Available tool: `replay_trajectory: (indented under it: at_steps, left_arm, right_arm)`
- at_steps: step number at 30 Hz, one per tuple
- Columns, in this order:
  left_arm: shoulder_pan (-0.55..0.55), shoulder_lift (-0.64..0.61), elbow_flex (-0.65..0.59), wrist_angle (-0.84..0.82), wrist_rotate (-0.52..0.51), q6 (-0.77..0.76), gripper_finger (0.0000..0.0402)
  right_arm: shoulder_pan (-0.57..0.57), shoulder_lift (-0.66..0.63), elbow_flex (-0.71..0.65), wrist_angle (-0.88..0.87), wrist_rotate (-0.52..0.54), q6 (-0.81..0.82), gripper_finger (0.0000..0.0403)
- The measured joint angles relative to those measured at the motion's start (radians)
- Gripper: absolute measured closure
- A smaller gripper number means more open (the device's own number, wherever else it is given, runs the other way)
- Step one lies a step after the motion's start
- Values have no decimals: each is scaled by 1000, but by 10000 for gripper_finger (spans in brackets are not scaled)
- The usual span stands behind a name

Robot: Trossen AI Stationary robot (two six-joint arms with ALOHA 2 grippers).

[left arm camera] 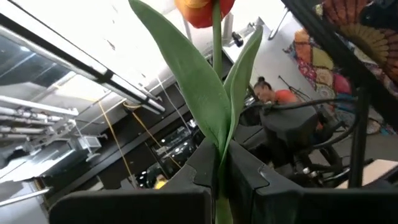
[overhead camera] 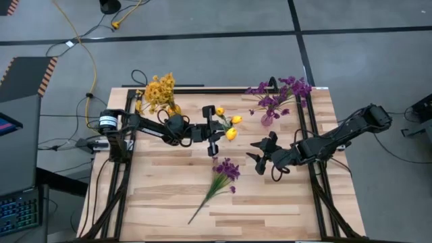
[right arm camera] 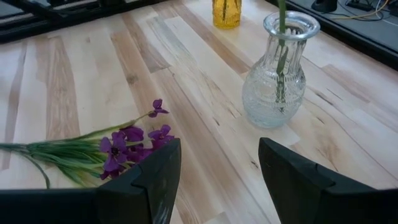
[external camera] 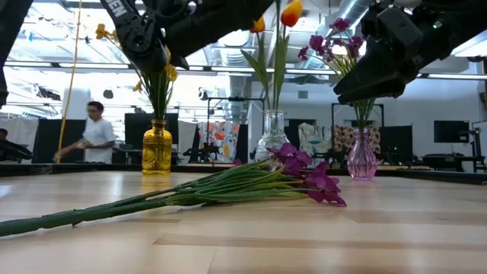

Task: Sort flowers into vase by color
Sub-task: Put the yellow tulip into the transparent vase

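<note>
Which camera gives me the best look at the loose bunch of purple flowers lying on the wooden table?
The high view: the whole bunch of purple flowers shows from stem end to blooms, lying flat and clear of both arms. The low view shows it side-on, stems cut off at the left edge. The right wrist view catches mainly the blooms. The left wrist view misses it.

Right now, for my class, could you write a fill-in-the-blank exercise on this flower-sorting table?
1. The left end effector is shut on an orange-yellow tulip's green ____.
2. The loose bunch of purple flowers lies flat on the wooden ____.
3. The right end effector hangs ____ and empty.
4. The fluffy yellow flowers stand in the ____ glass vase.

Missing words: stem; table; open; amber
</note>
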Motion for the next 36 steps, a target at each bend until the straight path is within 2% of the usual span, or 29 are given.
replay_trajectory:
  at_steps: [10,25,32,36]
  left_arm:
    - [9,105,55,24,-74,-40,399]
    - [11,107,50,-87,-245,-159,398]
    - [3,107,49,-92,-372,-170,360]
    - [-4,107,49,-91,-400,-200,326]
  right_arm:
    - [0,0,0,4,-1,0,159]
    - [0,0,0,3,-1,-3,159]
    - [0,0,0,3,-1,-3,159]
    - [0,0,0,3,-1,-3,159]
